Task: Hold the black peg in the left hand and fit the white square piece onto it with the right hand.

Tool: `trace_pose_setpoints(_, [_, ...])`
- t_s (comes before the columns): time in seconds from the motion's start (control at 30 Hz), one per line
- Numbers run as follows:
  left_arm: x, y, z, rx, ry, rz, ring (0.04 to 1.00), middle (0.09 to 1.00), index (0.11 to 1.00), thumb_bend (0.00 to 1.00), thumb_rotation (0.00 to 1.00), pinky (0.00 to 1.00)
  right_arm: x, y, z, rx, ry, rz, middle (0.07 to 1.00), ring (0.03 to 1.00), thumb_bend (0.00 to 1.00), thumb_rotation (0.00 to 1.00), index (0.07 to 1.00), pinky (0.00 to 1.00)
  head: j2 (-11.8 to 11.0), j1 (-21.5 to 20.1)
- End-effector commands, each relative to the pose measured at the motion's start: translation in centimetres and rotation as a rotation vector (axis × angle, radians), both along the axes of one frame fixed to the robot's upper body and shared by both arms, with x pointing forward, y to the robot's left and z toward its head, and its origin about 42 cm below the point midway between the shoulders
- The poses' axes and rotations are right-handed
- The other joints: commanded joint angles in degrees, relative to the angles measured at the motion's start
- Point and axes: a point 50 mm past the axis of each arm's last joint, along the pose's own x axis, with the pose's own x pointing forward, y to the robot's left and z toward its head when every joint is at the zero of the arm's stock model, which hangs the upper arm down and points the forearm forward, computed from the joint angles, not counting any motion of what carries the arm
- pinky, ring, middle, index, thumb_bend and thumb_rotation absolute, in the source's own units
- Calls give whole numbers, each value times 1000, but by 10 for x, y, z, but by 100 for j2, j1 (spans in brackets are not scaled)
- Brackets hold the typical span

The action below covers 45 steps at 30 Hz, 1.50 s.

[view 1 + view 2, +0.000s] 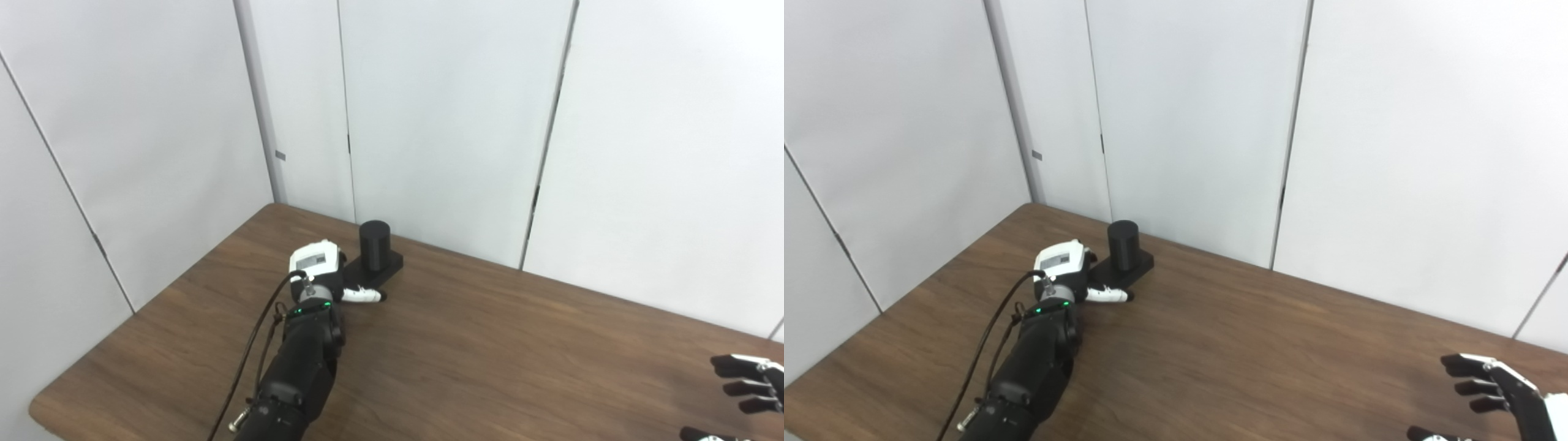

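The black peg (374, 245) stands upright on its flat base near the table's (490, 355) far edge; rigid, probably light, best gripped around the cylinder. Left hand (318, 269) beside it, grip indiscernible; right hand (1494, 392) empty, fingers partly closed. White piece unseen.

The black peg (374, 244) was a short, upright cylinder on a flat, rectangular black base (381, 268). It stood on the brown table's far left part, close to the white wall.
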Motion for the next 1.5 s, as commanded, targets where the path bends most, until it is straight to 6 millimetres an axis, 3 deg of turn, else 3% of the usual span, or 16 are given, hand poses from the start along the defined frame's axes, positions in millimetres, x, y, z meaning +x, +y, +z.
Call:
trace_pose_setpoints(0.0, [16,-1,31,41,-78,-5,1000,1000,839,1000,624,1000,2,1,22,-14,-80,9,682,634,717,0,665,558,8,-13])
trace_pose_setpoints(0.37, [23,-3,19,33,-61,-14,1000,1000,872,1000,598,993,2,0,21,-13,-86,9,677,625,719,0,659,553,30,-76])
trace_pose_setpoints(0.57, [36,1,16,61,-67,-15,1000,1000,833,982,539,991,-2,0,23,-10,-83,10,680,628,712,0,660,552,74,-96])
trace_pose_setpoints(0.67, [41,3,18,101,-86,-32,966,961,759,882,440,872,-2,-1,25,-11,-84,8,683,627,708,0,662,547,108,-106])
trace_pose_setpoints(0.77, [42,5,20,94,-113,-52,914,900,587,787,247,783,-2,-2,25,-8,-89,11,679,620,703,0,661,543,118,-116])
trace_pose_setpoints(0.8, [41,5,20,88,-118,-60,869,833,519,607,125,748,-2,-2,26,-7,-89,10,680,618,699,0,658,545,118,-116])
trace_pose_setpoints(0.83, [40,5,20,81,-122,-69,837,787,498,556,87,724,-2,-1,26,-6,-90,11,681,619,695,0,655,547,118,-116])
trace_pose_setpoints(0.97, [37,4,20,59,-114,-98,794,729,485,523,60,697,-2,-1,27,-4,-83,9,686,622,684,0,654,547,142,-124])
trace_pose_setpoints(1.07, [34,3,19,49,-101,-127,795,711,483,522,55,732,-1,-2,28,-9,-82,7,688,625,674,0,654,553,160,-114])
trace_pose_setpoints(1.27, [26,-4,18,47,-69,-213,847,778,484,523,59,818,2,-1,26,-5,-87,13,689,623,669,0,653,553,188,-185])
trace_pose_setpoints(1.47, [9,-18,12,36,-23,-384,843,802,483,524,59,789,5,1,22,2,-113,30,678,593,682,0,635,531,255,-438])
